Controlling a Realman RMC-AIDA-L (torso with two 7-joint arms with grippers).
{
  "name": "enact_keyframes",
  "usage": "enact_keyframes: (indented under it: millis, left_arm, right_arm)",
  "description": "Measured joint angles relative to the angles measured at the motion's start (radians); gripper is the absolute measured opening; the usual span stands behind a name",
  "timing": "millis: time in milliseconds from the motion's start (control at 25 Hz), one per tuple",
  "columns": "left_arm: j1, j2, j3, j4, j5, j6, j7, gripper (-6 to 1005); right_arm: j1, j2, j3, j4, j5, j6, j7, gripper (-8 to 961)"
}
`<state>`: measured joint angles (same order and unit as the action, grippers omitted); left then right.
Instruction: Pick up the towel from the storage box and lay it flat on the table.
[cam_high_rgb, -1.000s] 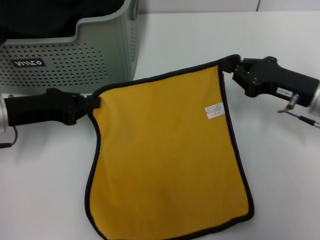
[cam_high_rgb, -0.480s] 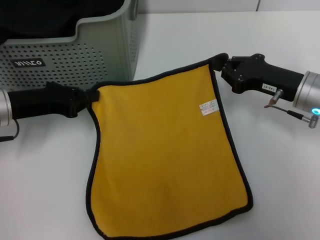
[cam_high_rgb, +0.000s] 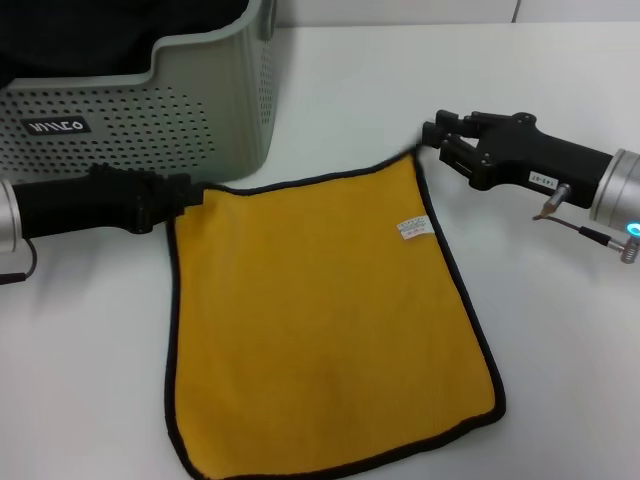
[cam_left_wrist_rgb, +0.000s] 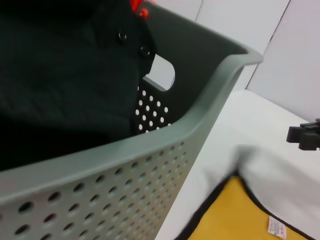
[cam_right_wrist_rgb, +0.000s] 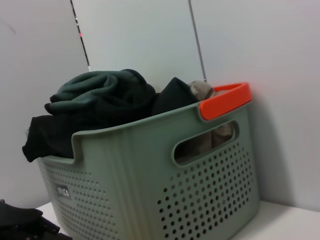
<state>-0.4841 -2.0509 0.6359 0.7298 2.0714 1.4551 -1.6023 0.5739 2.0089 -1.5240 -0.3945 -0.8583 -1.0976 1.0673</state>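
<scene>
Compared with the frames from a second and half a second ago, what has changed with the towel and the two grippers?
The towel has settled flat on the table, its far edge lower and straighter. The right gripper has let go of its far corner and sits just clear of it, starting to open. The left gripper is still at the other far corner. The storage box stayed put.

Mustard towel (cam_high_rgb: 320, 320) lies flat on white table (cam_high_rgb: 560, 380) beside grey-green storage box (cam_high_rgb: 150, 110).

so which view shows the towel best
The head view: the whole towel lies spread on the table, all four black-trimmed edges and its white label visible, in front of the storage box. The left wrist view catches only one corner with the label. The right wrist view shows none of it.
</scene>
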Motion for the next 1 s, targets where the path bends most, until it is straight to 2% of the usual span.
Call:
enact_keyframes:
  millis: [40,160,320,360,440,520,640,720,840,1000]
  left_arm:
    - [0.001,0.000,-0.001,0.000,-0.001,0.000,0.000,128]
    - [0.002,0.002,-0.001,0.003,-0.008,0.000,0.003,131]
    - [0.017,0.011,0.000,0.002,-0.063,0.070,0.056,284]
    - [0.025,0.012,0.000,0.001,-0.089,0.115,0.092,322]
    - [0.048,0.009,0.003,-0.003,-0.144,0.243,0.214,419]
    - [0.071,-0.003,0.007,-0.015,-0.178,0.382,0.400,537]
    - [0.103,-0.027,0.008,-0.056,-0.185,0.524,0.669,534]
    - [0.109,-0.033,0.011,-0.093,-0.187,0.559,0.749,532]
    - [0.105,-0.026,0.040,-0.125,-0.193,0.568,0.725,533]
    - [0.103,-0.018,0.054,-0.126,-0.204,0.570,0.675,534]
  right_arm:
    - [-0.004,0.000,0.002,-0.005,0.001,0.001,0.000,57]
    - [-0.028,0.002,0.030,-0.023,0.003,0.001,-0.003,258]
    - [-0.078,0.004,0.070,-0.060,0.003,-0.031,-0.012,439]
    - [-0.125,-0.001,0.086,-0.088,0.003,-0.125,-0.029,484]
    - [-0.153,-0.004,0.095,-0.089,-0.002,-0.266,-0.075,554]
    - [-0.167,-0.006,0.092,-0.080,-0.022,-0.401,-0.118,624]
    - [-0.183,-0.001,0.088,-0.082,-0.099,-0.571,-0.130,710]
    - [-0.192,0.009,0.080,-0.082,-0.139,-0.648,-0.130,741]
    - [-0.200,0.018,0.031,-0.086,-0.150,-0.660,-0.118,789]
    - [-0.160,0.015,-0.029,-0.087,-0.153,-0.585,-0.034,852]
